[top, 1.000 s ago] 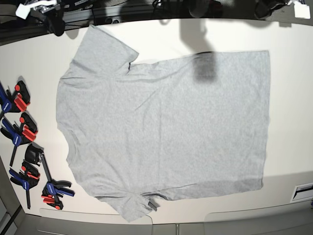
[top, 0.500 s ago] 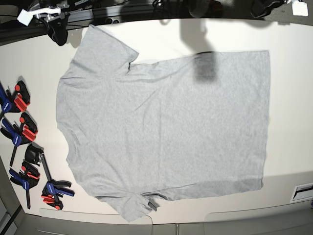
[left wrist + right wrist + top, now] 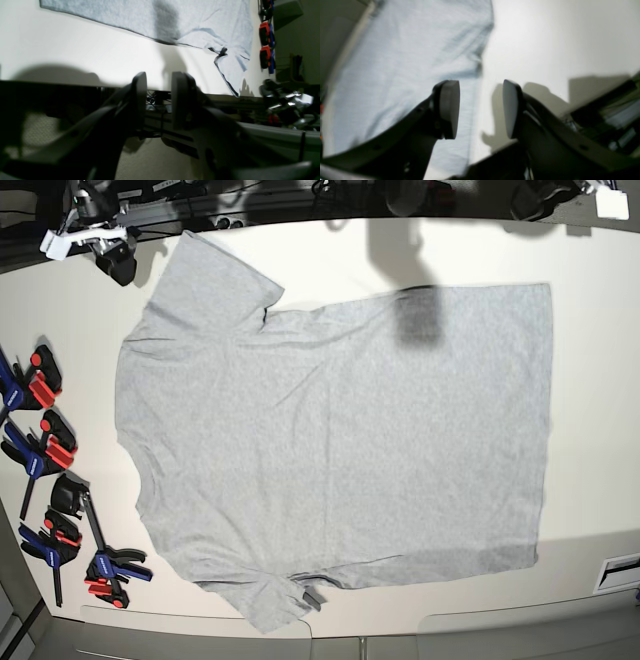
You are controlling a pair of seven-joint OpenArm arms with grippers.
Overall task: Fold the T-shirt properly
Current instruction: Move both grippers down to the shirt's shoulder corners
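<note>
Hovering parted, right tool (image 3: 480,108) overhangs the T-shirt (image 3: 340,440) sleeve.

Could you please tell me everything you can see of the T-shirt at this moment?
The T-shirt is light heather-grey, soft knit cotton by its look, with short sleeves and a plain side up. It lies spread flat and unfolded on the white table, collar toward the clamps, with slight wrinkles at the sleeves. A shadow falls on its far edge. Nothing grips it.
</note>
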